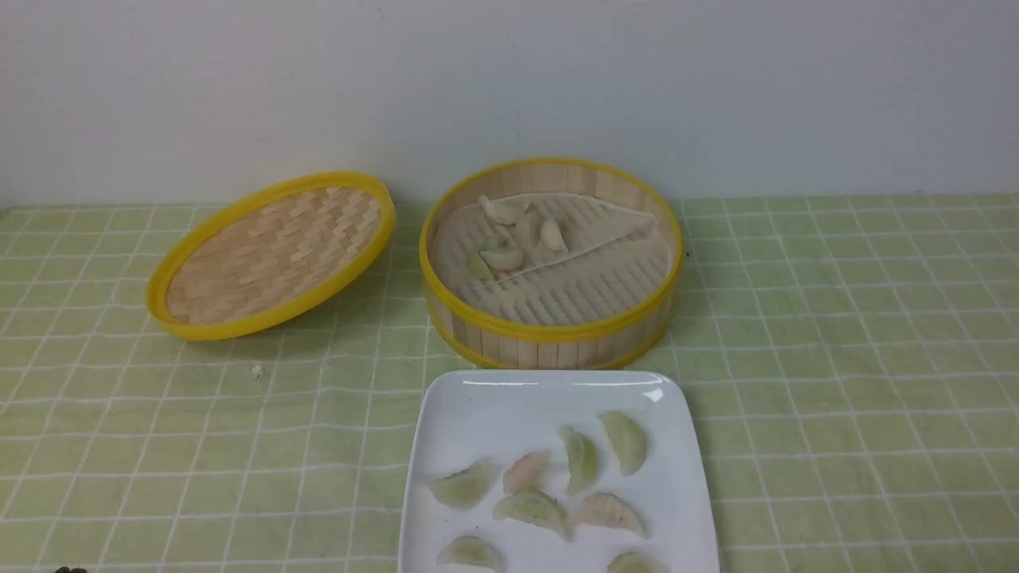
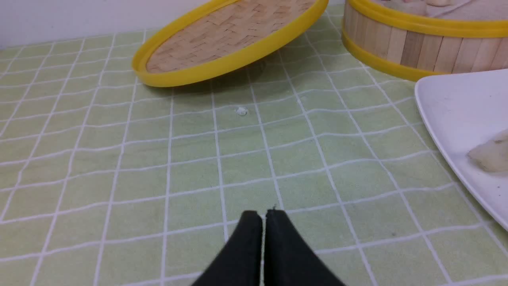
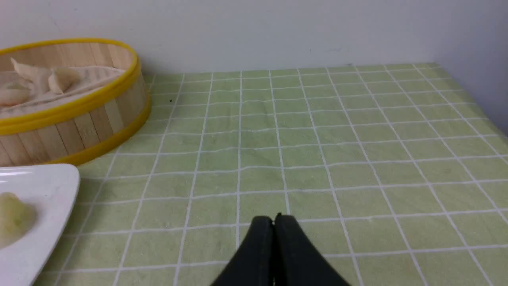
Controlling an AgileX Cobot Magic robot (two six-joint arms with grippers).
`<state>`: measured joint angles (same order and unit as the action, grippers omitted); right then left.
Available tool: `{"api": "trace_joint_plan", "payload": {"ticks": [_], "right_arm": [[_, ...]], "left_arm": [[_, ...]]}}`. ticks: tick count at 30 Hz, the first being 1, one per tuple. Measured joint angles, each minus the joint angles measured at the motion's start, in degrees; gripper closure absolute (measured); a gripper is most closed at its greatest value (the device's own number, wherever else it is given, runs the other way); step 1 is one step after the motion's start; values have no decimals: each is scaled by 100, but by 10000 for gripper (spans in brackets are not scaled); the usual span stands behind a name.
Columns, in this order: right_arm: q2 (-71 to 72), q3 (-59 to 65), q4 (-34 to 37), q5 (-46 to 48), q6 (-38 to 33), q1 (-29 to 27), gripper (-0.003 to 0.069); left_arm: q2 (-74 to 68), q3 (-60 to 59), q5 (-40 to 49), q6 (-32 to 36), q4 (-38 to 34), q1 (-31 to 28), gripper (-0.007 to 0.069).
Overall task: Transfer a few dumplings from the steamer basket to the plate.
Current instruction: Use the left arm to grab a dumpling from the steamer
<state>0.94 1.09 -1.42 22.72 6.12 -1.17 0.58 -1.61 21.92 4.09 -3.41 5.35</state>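
The dumplings [image 1: 503,257] I want sit clustered in the rear left of the steamer basket [image 1: 549,330], upper centre of the front view. Several more already lie on the plate [image 1: 478,398] at bottom centre, just before it. Both hands are pinched shut and empty. The left gripper [image 2: 264,215] and right gripper [image 3: 274,217] hang over bare checked tablecloth [image 1: 836,358], with the basket ahead and inboard of each. I judge the left arm nearer. A tilted lid [image 1: 271,255] rests at centre left, and a white wall [image 1: 716,79] lies behind.

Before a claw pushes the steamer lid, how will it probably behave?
The steamer lid sits tilted, its right side raised off the tablecloth, so a push may rock it or drop it flat. Thin woven bamboo looks light; it would likely slide easily.
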Motion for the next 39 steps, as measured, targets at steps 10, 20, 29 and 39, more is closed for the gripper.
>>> {"api": "trace_joint_plan", "payload": {"ticks": [10,20,29,39], "right_arm": [[0,0,0,0,0,0,673],[0,0,0,0,0,0,673],[0,0,0,0,0,0,673],[0,0,0,0,0,0,673]], "left_arm": [[0,0,0,0,0,0,630],[0,0,0,0,0,0,630],[0,0,0,45,112,0,630],[0,-13,-1437,-704,-1244,0,630]]}}
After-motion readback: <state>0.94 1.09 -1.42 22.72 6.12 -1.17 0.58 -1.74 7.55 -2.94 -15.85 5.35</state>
